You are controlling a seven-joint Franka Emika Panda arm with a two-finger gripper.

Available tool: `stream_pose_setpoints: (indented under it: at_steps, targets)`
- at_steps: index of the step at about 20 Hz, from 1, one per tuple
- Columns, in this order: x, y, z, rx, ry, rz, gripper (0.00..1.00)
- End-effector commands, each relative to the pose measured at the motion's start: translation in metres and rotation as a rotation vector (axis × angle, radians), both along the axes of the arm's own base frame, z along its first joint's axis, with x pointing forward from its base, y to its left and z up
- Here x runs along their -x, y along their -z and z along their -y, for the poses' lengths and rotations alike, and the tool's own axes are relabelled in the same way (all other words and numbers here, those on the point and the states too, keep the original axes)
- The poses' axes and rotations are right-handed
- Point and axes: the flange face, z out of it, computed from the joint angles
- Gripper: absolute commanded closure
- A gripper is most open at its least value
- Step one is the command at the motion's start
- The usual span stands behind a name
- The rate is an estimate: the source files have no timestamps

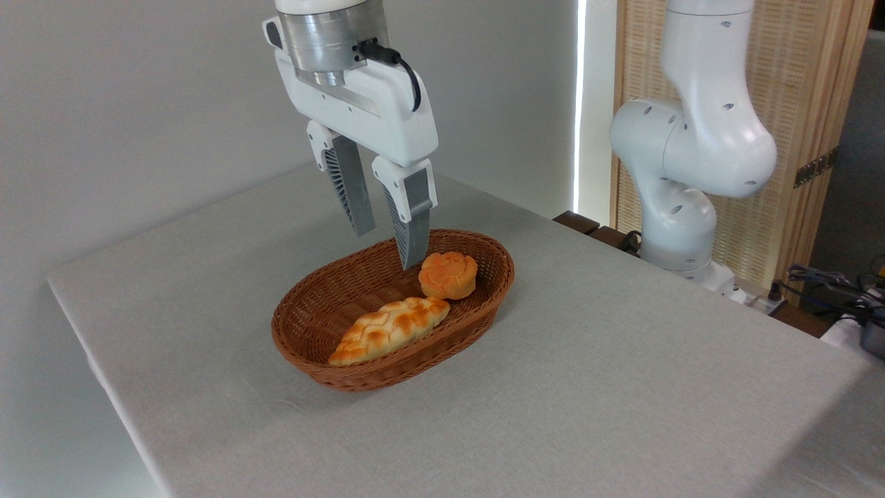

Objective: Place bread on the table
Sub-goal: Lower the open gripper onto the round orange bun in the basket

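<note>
The bread (448, 274), a small round orange-golden bun with a knotted top, sits inside the brown wicker basket (484, 312) near its right end. My gripper (388, 247) hangs open over the basket's far rim, just left of and above the bun, with nothing between its fingers. One grey fingertip (413, 254) hangs well above the bun. The table (622, 387) has a light grey cloth-like surface and carries the basket at its middle.
A longer pale golden braided loaf (388, 329) lies in the basket in front of the bun. The arm's white base (681, 207) stands at the table's back right. Cables and equipment (840, 290) sit at the far right.
</note>
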Motion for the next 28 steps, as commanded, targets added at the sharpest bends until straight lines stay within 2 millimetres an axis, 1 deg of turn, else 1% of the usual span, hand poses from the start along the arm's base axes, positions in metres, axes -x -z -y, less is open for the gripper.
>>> stream_pose_setpoints:
  at_steps: [1, 3, 5, 7, 9, 11, 12, 16, 20, 22, 25, 28]
  targets:
    - [0.031, 0.017, 0.021, 0.01, 0.034, -0.039, 0.0]
    - [0.044, 0.027, 0.036, 0.002, 0.067, -0.043, 0.0]
    - [0.065, 0.041, 0.042, 0.027, 0.072, -0.036, 0.0]
    - [0.087, 0.062, 0.057, 0.024, 0.099, -0.011, 0.0]
    - [0.105, 0.081, 0.078, 0.005, 0.167, 0.005, 0.0]
    - [0.117, 0.103, 0.088, -0.011, 0.202, -0.016, 0.0]
    - [0.12, 0.111, 0.09, -0.016, 0.208, -0.033, 0.0]
    - [0.127, 0.137, 0.111, -0.016, 0.241, -0.035, 0.0]
    - [0.13, 0.147, 0.115, -0.015, 0.257, -0.034, 0.0]
    - [0.129, 0.154, 0.115, -0.015, 0.257, -0.036, 0.0]
    - [0.13, 0.158, 0.115, -0.016, 0.258, -0.043, 0.0]
    - [0.133, 0.168, 0.116, -0.02, 0.26, -0.042, 0.01]
